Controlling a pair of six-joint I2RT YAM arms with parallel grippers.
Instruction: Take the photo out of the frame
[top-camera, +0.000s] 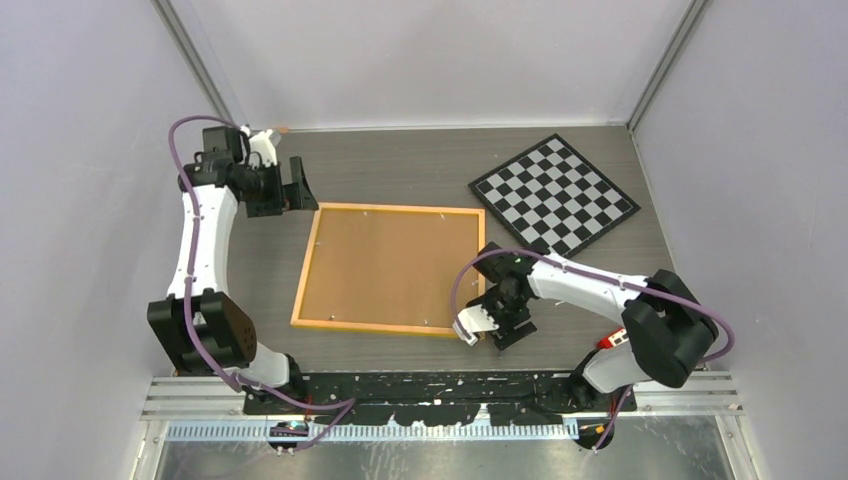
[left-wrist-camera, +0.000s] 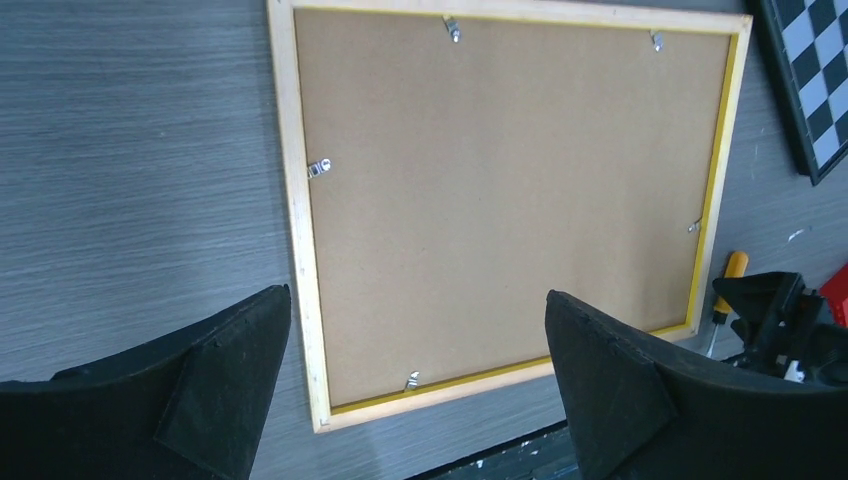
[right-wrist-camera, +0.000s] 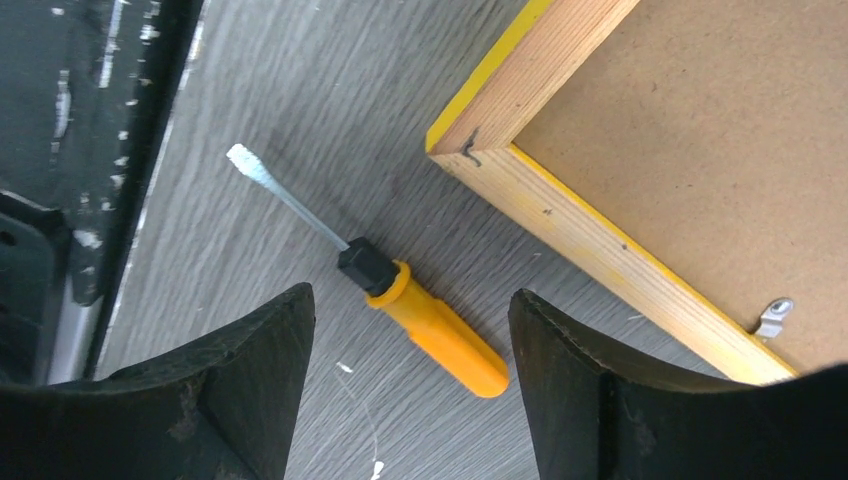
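Right wrist view shows my right gripper (right-wrist-camera: 405, 330) over the orange-handled flat-blade screwdriver (right-wrist-camera: 440, 335) lying on the grey wood-grain table (right-wrist-camera: 250, 90), just beside the near right corner of the large yellow-edged wooden picture frame (right-wrist-camera: 600, 255); its jaws stand apart, empty, so I'd descend straight and pinch mid-handle to stop the blade swinging. The frame lies face down, brown fibreboard backing (right-wrist-camera: 720, 120) up under small metal clips (right-wrist-camera: 773, 317), so I judge the photo sits hidden beneath it. Farther off, my left gripper (left-wrist-camera: 418, 300) hangs spread wide and empty near the frame's far left corner.
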